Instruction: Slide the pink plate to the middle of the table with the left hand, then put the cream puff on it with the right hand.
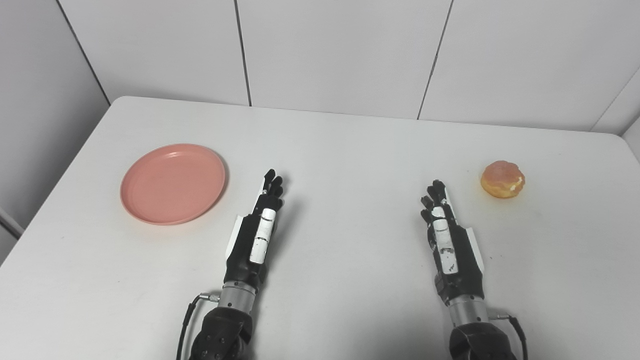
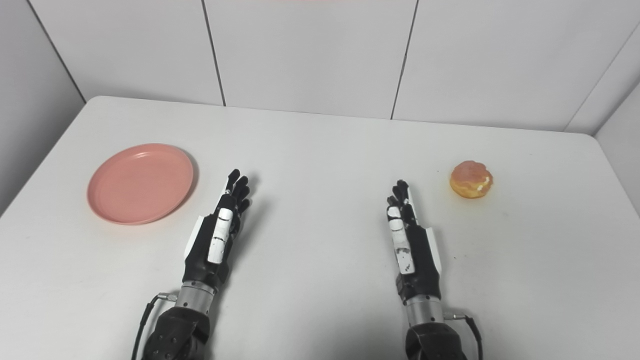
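The pink plate [image 1: 172, 183] lies flat on the left part of the white table [image 1: 345, 150] with nothing on it. A golden cream puff [image 1: 502, 179] with a pinkish top sits on the right part of the table. My left hand [image 1: 257, 227] is stretched out edge-on just right of the plate, not touching it, fingers straight and holding nothing. Near the front right, my right hand [image 1: 447, 237] is held the same way, open, a short way left of and nearer than the puff.
Grey wall panels [image 1: 340, 50] rise behind the table's far edge. The table's left edge runs close to the plate, and its right edge lies beyond the puff. Bare tabletop lies between the two hands.
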